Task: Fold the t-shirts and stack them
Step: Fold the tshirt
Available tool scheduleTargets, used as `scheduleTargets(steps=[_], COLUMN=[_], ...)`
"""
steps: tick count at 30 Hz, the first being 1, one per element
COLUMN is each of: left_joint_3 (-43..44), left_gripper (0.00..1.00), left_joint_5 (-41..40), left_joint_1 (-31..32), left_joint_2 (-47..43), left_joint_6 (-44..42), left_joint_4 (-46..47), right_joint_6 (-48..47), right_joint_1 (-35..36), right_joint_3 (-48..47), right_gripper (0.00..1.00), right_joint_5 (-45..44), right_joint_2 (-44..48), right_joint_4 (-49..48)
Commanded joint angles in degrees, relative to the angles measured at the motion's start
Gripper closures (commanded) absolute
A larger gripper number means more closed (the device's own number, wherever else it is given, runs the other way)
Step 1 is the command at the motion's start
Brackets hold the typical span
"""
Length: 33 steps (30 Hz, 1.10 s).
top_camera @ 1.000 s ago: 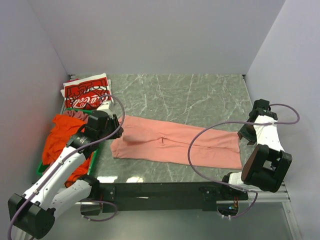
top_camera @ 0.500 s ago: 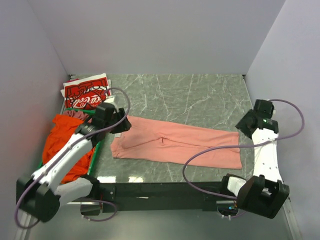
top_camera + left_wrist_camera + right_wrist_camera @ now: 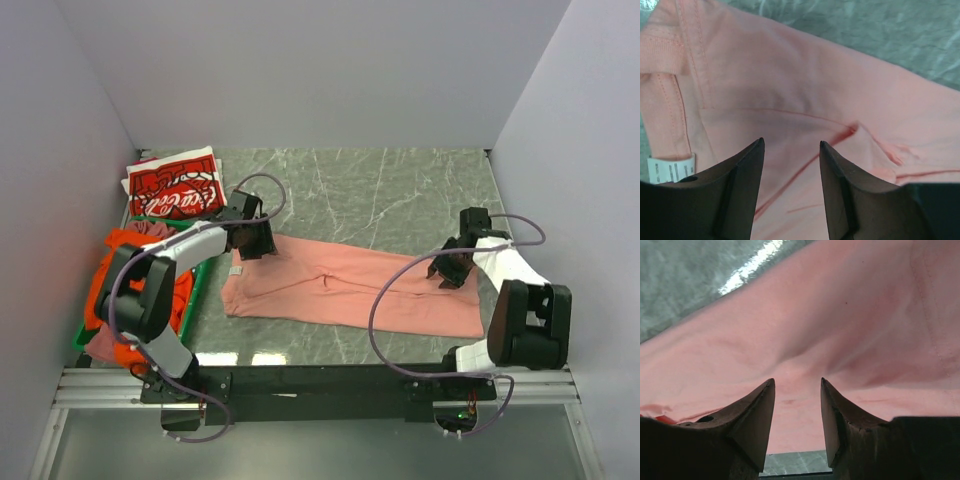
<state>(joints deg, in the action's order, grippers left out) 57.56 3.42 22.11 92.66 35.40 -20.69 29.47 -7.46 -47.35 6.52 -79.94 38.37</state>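
Observation:
The salmon-pink t-shirt [image 3: 350,287] lies folded into a long strip across the marble table. It fills the left wrist view [image 3: 805,95] and the right wrist view [image 3: 830,330]. My left gripper [image 3: 255,240] is open just above the shirt's far left corner [image 3: 790,142], near the collar and its white label [image 3: 671,170]. My right gripper [image 3: 452,268] is open over the shirt's right end [image 3: 797,382]. The folded red Coca-Cola shirt [image 3: 173,187] lies at the back left. The orange shirt [image 3: 125,275] and a bit of the mauve one [image 3: 150,230] sit in the crate.
The green crate [image 3: 190,300] stands along the table's left edge, mostly covered by shirts. Grey walls close in the left, back and right. The black rail [image 3: 330,380] runs along the near edge.
Both arms have swung inward onto the pink shirt. The left gripper moved right and back to its left corner; the right gripper moved left from the table's right edge onto its right end.

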Motion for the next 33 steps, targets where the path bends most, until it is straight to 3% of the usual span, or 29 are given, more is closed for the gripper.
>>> scheduleTargets(steps=[1, 11, 21, 26, 33], left_joint_3=[0.9, 9.5, 32.5, 37.7, 34.9], left_gripper=[0.47, 0.47, 0.47, 0.47, 0.46], left_joint_5=[1.7, 1.0, 2.4, 2.0, 1.5], left_joint_1=[-0.7, -3.6, -3.7, -3.4, 0.9], left_joint_2=[3.6, 16.9, 31.6, 31.4, 23.4], left_joint_6=[-0.6, -3.8, -9.6, -11.3, -10.5], left_joint_4=[3.5, 4.3, -1.0, -3.5, -2.3], right_joint_6=[1.4, 2.3, 4.1, 4.8, 5.0], right_joint_1=[0.2, 0.2, 0.3, 0.4, 1.9], right_joint_3=[0.8, -4.2, -13.3, -16.5, -15.6], right_gripper=[0.52, 0.52, 0.52, 0.52, 0.52], right_joint_5=[-0.6, -5.8, -4.9, -2.7, -1.3], right_joint_2=[-2.7, -13.2, -20.2, -20.9, -17.3], right_joint_4=[-3.3, -0.9, 0.5, 0.6, 0.6])
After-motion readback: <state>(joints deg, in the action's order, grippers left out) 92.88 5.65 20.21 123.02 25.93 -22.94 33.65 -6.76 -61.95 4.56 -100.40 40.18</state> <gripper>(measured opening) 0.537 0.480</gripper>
